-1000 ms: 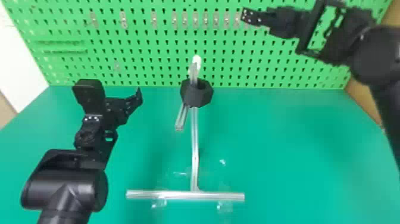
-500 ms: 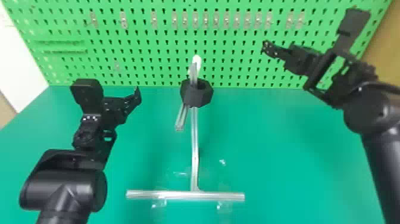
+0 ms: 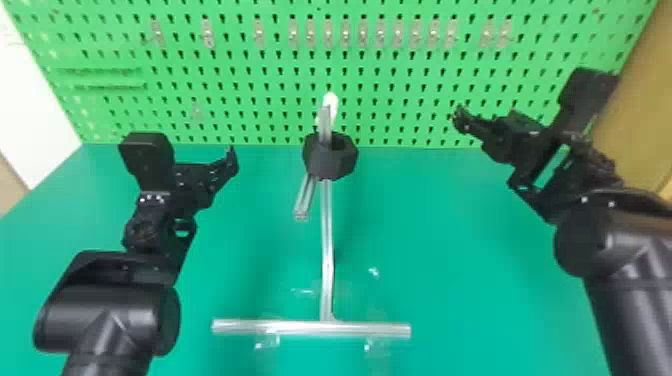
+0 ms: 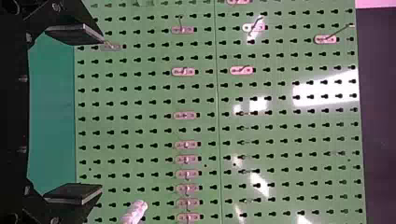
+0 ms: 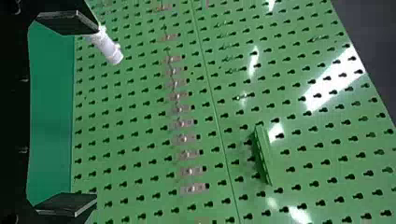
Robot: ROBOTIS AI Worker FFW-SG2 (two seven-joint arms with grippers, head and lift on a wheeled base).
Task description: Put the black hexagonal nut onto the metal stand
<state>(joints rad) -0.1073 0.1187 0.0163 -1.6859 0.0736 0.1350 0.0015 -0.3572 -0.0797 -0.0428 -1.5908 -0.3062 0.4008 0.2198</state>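
Head view: the left arm comes in from the lower left of the frame, its thick black forearm [image 3: 110, 310] rising to a wrist that bends up and inward. Its gripper [image 3: 231, 156] points towards the middle, well apart from the stand. The right arm enters at the lower right; its black tubular forearm [image 3: 630, 300] leans up and to the left, and the gripper [image 3: 460, 119] reaches inward at the upper right, in front of the pegboard and also well apart from the stand.

The black hexagonal nut [image 3: 330, 162] is on the silver metal stand [image 3: 327, 240], in the upper middle of the frame. It encircles the upper bar, below a white rounded tip [image 3: 330, 102]. One short bar slants down and left from beside the nut. The foot bar lies across the lower middle of the frame.

In the left wrist view the left gripper [image 4: 102, 115] has its two flat fingers wide apart with nothing between them. The right wrist view shows the right gripper [image 5: 97, 113] likewise spread and holding nothing.

The stand's foot is on a smooth green worktop [image 3: 450, 280], with clear glossy patches [image 3: 270, 340] near it. Behind rises a bright green pegboard [image 3: 400, 65] bearing a row of small metal hooks [image 3: 380, 34]. A white surface [image 3: 30, 85] borders it at the upper left, a tan panel [image 3: 645, 115] at the upper right.
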